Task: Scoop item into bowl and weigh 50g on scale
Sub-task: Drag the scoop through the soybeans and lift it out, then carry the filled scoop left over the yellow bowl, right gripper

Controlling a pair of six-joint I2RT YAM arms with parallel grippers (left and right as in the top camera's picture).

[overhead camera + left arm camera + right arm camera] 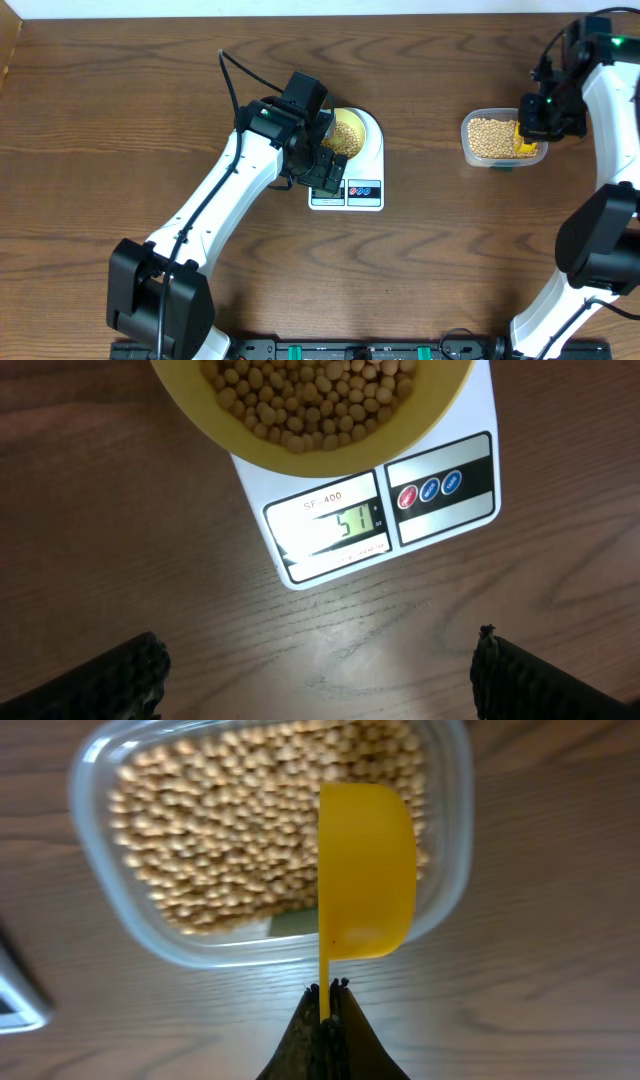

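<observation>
The pale yellow bowl (349,133) holds tan beans (310,395) and sits on the white scale (366,190). In the left wrist view the bowl (330,445) is at the top and the scale's display (335,525) reads 51. My left gripper (318,675) is open and empty, above the wood just in front of the scale; overhead it (328,170) hangs over the scale's left edge. My right gripper (327,992) is shut on the handle of the bright yellow scoop (366,870), held over the clear tub (130,925) of beans (490,137).
The clear tub (466,150) stands at the right of the wooden table (440,260). The scale has red and blue buttons (429,488). Arm bases stand along the front edge.
</observation>
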